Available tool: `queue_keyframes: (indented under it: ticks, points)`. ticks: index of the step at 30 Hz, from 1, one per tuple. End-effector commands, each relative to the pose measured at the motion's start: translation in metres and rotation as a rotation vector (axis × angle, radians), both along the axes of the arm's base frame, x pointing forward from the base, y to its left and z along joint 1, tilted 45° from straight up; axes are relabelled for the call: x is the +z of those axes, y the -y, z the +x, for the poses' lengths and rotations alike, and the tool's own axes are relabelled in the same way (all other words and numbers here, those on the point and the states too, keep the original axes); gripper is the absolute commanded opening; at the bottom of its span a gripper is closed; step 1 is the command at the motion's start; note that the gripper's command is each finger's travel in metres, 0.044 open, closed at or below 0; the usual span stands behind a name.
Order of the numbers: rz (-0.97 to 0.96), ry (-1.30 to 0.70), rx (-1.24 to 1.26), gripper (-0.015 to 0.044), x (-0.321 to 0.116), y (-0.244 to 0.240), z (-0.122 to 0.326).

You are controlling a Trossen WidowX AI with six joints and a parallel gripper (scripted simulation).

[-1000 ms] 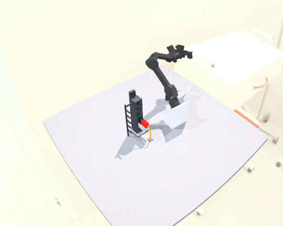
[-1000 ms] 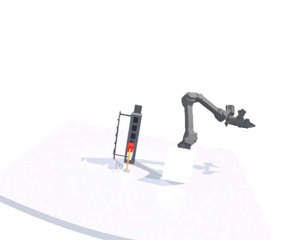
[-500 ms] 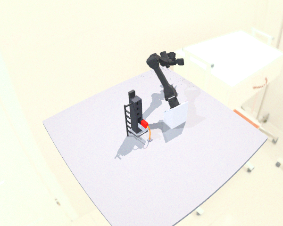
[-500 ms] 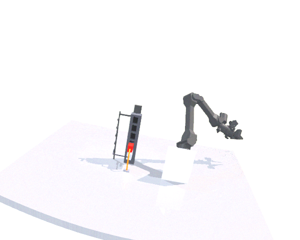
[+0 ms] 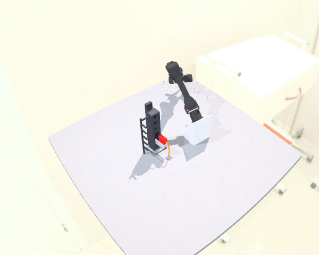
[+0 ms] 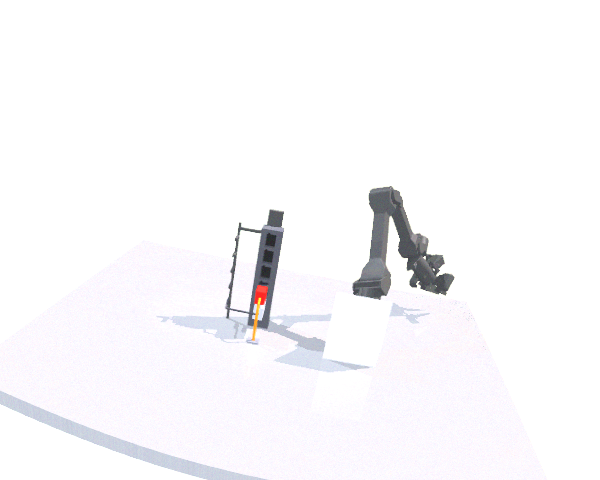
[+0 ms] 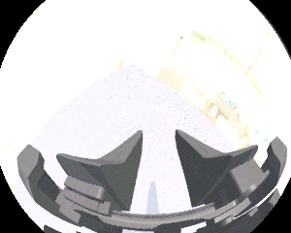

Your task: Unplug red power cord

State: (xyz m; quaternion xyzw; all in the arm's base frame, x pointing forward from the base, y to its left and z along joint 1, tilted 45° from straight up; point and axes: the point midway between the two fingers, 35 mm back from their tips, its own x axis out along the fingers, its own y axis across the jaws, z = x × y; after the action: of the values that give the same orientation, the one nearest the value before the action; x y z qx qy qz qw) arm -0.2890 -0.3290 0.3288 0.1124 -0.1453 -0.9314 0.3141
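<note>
The dark two-fingered hand, part-closed on nothing, hangs at the bench's far edge, well apart from the boxy red plug seated low in the upright grey power strip, which lies back across the bench beyond the arm's base.
</note>
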Motion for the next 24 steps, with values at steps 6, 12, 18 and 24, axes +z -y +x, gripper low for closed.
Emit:
queue_keyframes:
  ticks: [6, 12, 18, 24]
  points:
    - [0.021, -0.016, 0.263, 0.0160, 0.006, 0.059, 0.087]
    - [0.037, -0.025, 0.456, 0.0160, 0.008, 0.089, 0.159]
    - [0.051, -0.035, 0.633, 0.0160, 0.009, 0.104, 0.229]
    - [0.075, -0.049, 0.794, 0.0160, 0.007, 0.109, 0.294]
